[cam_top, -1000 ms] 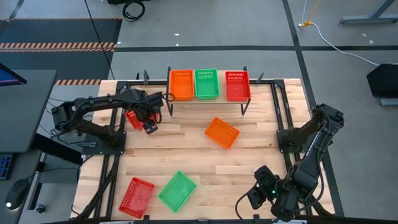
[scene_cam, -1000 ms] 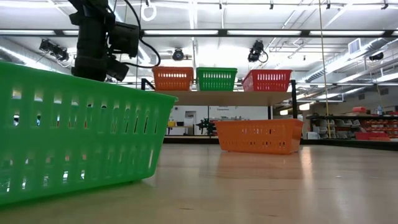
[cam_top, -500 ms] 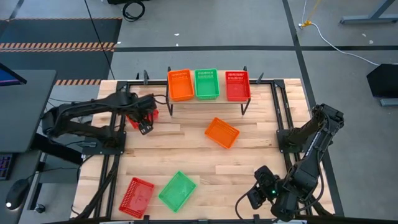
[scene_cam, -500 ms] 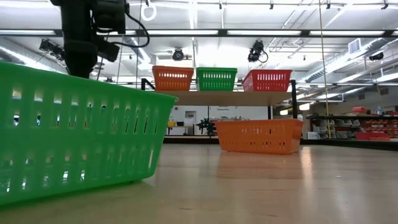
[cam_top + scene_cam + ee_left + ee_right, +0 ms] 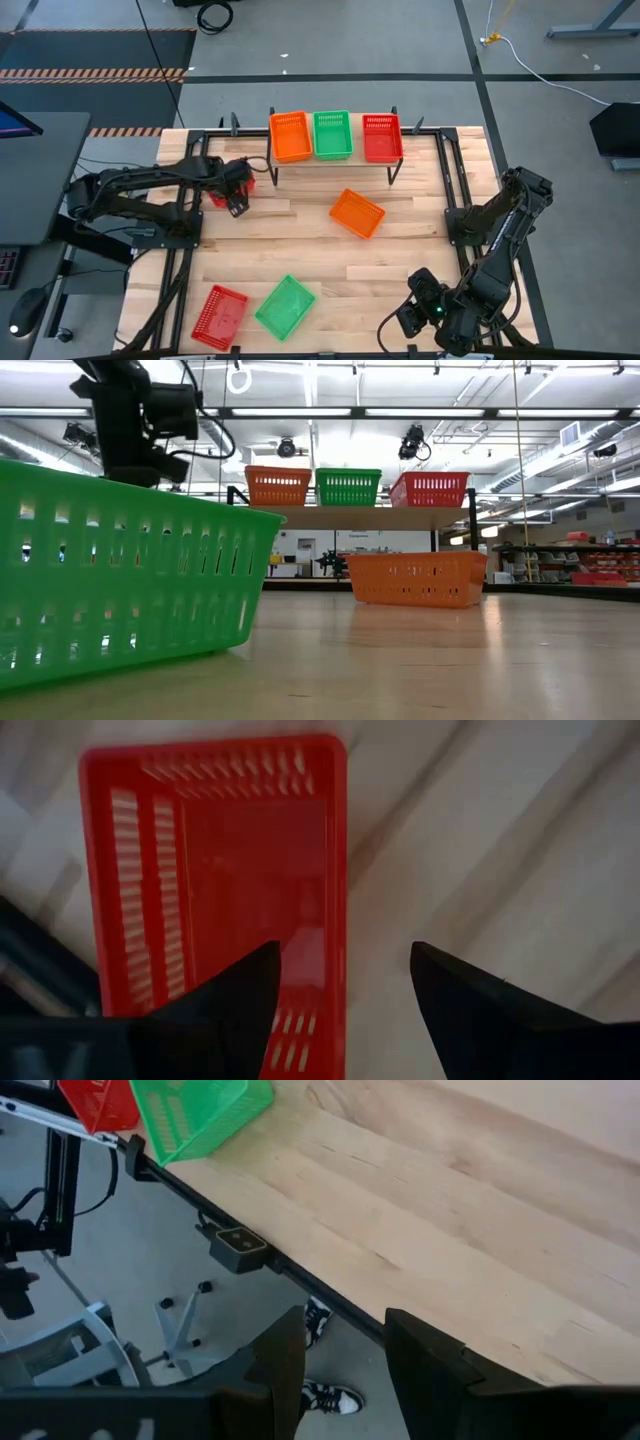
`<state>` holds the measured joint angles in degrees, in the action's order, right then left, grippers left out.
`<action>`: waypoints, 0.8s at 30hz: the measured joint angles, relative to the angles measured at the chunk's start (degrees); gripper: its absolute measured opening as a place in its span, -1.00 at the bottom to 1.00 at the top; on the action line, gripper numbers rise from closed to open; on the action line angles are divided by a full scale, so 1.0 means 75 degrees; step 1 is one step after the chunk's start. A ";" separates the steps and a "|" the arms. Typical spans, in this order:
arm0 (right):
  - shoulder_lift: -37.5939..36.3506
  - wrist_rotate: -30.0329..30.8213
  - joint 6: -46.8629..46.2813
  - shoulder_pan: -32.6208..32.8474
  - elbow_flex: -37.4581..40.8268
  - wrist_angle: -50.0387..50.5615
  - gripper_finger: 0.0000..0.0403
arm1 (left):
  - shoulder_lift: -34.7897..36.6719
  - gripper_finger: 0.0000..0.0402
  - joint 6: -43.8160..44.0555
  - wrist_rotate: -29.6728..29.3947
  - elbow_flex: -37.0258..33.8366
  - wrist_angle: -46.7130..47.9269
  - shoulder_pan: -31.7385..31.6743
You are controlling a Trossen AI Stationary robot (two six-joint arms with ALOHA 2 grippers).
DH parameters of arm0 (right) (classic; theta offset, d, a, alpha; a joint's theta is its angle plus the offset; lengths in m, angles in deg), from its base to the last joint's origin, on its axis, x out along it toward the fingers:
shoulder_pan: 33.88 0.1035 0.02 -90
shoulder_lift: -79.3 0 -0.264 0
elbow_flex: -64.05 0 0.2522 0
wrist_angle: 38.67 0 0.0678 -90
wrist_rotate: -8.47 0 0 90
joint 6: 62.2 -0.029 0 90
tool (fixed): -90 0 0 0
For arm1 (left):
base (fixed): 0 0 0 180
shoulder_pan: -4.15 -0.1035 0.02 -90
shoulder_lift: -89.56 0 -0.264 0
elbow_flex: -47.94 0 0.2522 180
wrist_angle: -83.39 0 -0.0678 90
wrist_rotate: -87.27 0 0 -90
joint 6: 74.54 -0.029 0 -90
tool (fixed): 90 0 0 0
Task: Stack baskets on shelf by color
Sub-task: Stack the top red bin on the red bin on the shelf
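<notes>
My left gripper (image 5: 342,988) hovers with fingers spread wide, straddling a red basket's (image 5: 225,860) right rim near the table's far-left edge; contact seems unlikely. Bare planks lie rightward toward the shelf (image 5: 335,160).

A green basket (image 5: 120,575) fills the near left foreground on the counter (image 5: 420,660). An orange basket (image 5: 415,579) sits farther back. On the shelf (image 5: 350,516) stand orange (image 5: 277,486), green (image 5: 348,487) and red (image 5: 430,490) baskets. A dark arm (image 5: 135,415) hangs upper left.
</notes>
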<state>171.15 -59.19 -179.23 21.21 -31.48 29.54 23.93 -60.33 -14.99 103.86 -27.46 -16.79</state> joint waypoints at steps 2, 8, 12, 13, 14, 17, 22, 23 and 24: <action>0.0000 -0.0036 0.0025 0.0000 0.0000 0.0008 -0.29 | -0.0008 0.15 0.0006 0.0000 -0.0018 0.0140 -0.0037; 0.0000 -0.0127 0.0040 -0.0041 0.0000 0.0027 -0.29 | -0.0011 0.15 0.0025 0.0002 -0.0022 0.0143 -0.0261; 0.0000 -0.0124 0.0032 -0.0101 0.0000 0.0032 -0.29 | -0.0268 0.15 0.0028 0.0002 -0.0022 0.0147 -0.0411; 0.0000 -0.0124 0.0032 -0.0127 0.0000 0.0034 -0.29 | -0.0359 0.15 0.0028 0.0002 -0.0022 0.0146 -0.0426; 0.0000 -0.0121 0.0032 -0.0151 0.0000 0.0032 -0.29 | -0.0476 0.15 0.0028 0.0002 -0.0022 0.0142 -0.0445; 0.0000 -0.0116 0.0032 -0.0218 0.0000 0.0032 -0.29 | -0.0936 0.15 0.0027 0.0005 -0.0022 0.0139 -0.0451; 0.0000 -0.0107 0.0032 -0.0283 0.0000 -0.0005 -0.29 | -0.1698 0.15 0.0025 0.0005 -0.0022 0.0115 -0.0451; 0.0000 -0.0107 0.0032 -0.0286 0.0000 -0.0018 -0.29 | -0.1829 0.15 0.0022 0.0005 -0.0022 0.0117 -0.0451; 0.0000 -0.0107 0.0029 -0.0286 0.0000 -0.0057 -0.29 | -0.1930 0.15 0.0022 0.0005 -0.0022 0.0117 -0.0451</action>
<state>171.15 -59.99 -179.02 19.06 -31.48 29.12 9.45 -60.17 -14.96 103.70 -26.59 -20.17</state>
